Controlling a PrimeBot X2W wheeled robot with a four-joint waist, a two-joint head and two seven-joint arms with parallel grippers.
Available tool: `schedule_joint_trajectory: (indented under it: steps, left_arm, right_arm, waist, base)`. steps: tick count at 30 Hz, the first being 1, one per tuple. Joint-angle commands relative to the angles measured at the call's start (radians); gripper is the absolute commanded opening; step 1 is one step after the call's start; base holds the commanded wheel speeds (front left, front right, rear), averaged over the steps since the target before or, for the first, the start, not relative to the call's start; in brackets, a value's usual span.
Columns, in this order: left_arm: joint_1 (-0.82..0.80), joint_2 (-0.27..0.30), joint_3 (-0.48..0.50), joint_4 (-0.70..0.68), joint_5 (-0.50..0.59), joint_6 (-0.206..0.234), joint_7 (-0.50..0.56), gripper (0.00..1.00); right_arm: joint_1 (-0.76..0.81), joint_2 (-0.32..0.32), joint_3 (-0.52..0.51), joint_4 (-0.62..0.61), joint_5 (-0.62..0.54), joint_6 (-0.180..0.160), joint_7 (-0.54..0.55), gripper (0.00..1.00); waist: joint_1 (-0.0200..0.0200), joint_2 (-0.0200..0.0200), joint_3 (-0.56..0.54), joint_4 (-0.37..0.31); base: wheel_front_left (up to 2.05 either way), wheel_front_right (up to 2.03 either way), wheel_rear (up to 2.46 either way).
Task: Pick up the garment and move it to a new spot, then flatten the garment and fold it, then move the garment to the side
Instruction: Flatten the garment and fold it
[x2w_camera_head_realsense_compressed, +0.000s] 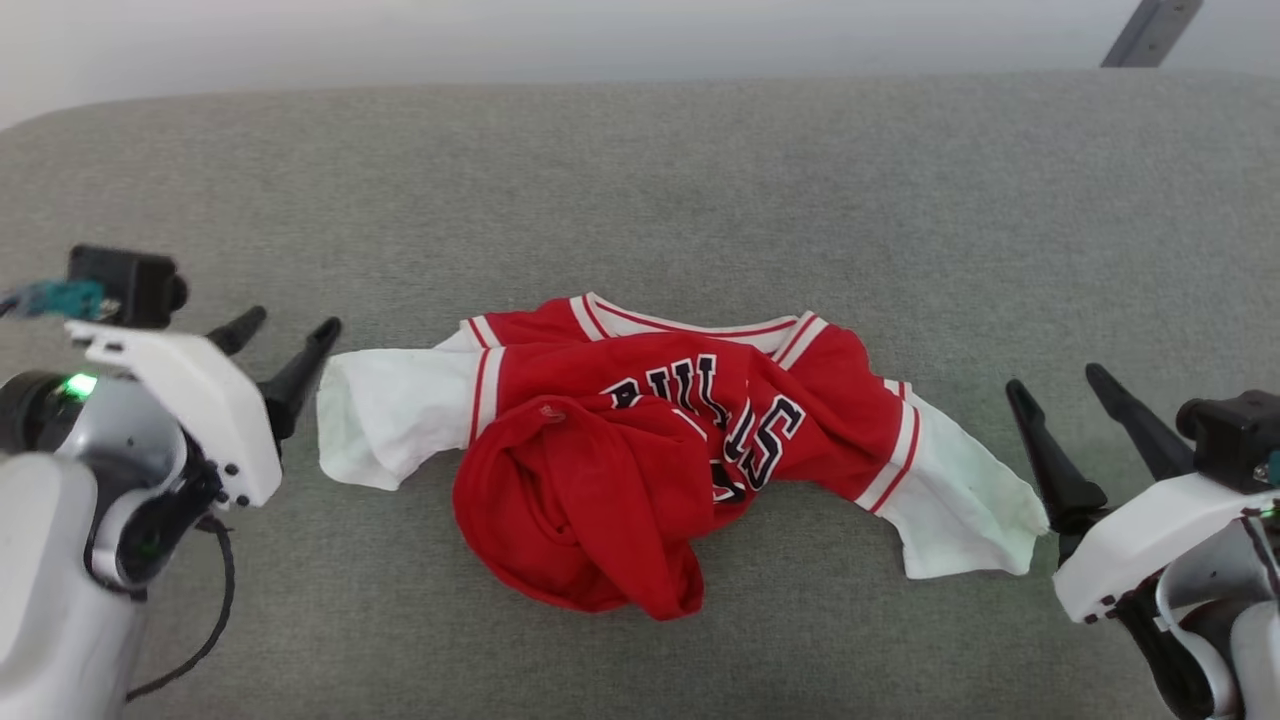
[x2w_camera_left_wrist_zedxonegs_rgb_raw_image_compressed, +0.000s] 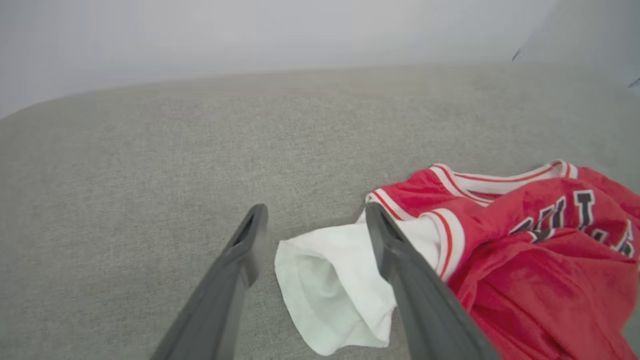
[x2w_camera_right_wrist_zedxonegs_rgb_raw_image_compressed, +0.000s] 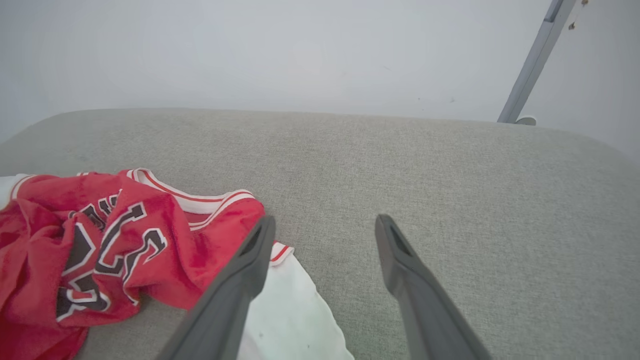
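Black fingers of my left claw (x2w_camera_head_realsense_compressed: 294, 320) stand spread wide and hold nothing. Their tips are just beside the open cuff of the white sleeve (x2w_camera_head_realsense_compressed: 385, 420) on that side. My right claw (x2w_camera_head_realsense_compressed: 1055, 378) is spread in the same way, also empty, near the end of the other white sleeve (x2w_camera_head_realsense_compressed: 960, 500). Between them the garment (x2w_camera_head_realsense_compressed: 600, 470) lies crumpled on the grey fabric tabletop (x2w_camera_head_realsense_compressed: 640, 180), with the red body bunched over part of the lettering and the collar toward the far side.

I think the risk is this: the fabric is thin and lies in several layers, so a claw closing on a sleeve may pinch only one layer, and the shirt will hang twisted. If the fingers go too low, they can catch the tabletop cloth. If the two claws lift unequally, the red bunch may not open.
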Motion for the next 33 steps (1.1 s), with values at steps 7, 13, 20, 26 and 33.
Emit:
schedule_joint_trajectory:
  steps: [7,13,20,26,33]
  left_arm:
    - [-0.163,-0.006,-0.074,0.16,-0.049,0.014,0.262,1.0]
    - [-0.246,-0.022,-0.107,0.262,-0.056,0.064,0.41,1.0]
    - [-0.312,-0.029,-0.153,0.386,-0.024,0.112,0.524,1.0]
    - [-0.32,-0.059,-0.17,0.502,-0.034,0.108,0.539,1.0]
    - [-0.351,-0.069,-0.178,0.568,-0.043,0.077,0.527,0.0]
  right_arm:
    - [-0.017,0.022,0.021,0.056,0.005,0.0,-0.018,1.0]
    - [-0.021,0.01,0.035,0.07,0.032,0.0,0.014,1.0]
    - [-0.047,-0.001,0.055,0.066,0.06,0.0,0.032,1.0]
    - [-0.059,0.006,0.063,0.07,0.089,0.0,0.061,1.0]
    - [-0.051,-0.005,0.087,0.071,0.15,0.0,0.269,1.0]
  waist:
    - [0.0,0.0,0.027,-0.034]
    - [0.0,0.0,0.045,-0.05]
    - [0.0,0.0,0.079,-0.075]
    - [0.0,0.0,0.105,-0.093]
    - [0.0,0.0,0.115,-0.084]
  base:
    - [0.0,0.0,0.0]
    - [0.0,0.0,0.0]
    - [0.0,0.0,0.0]
    - [0.0,0.0,0.0]
    - [0.0,0.0,0.0]
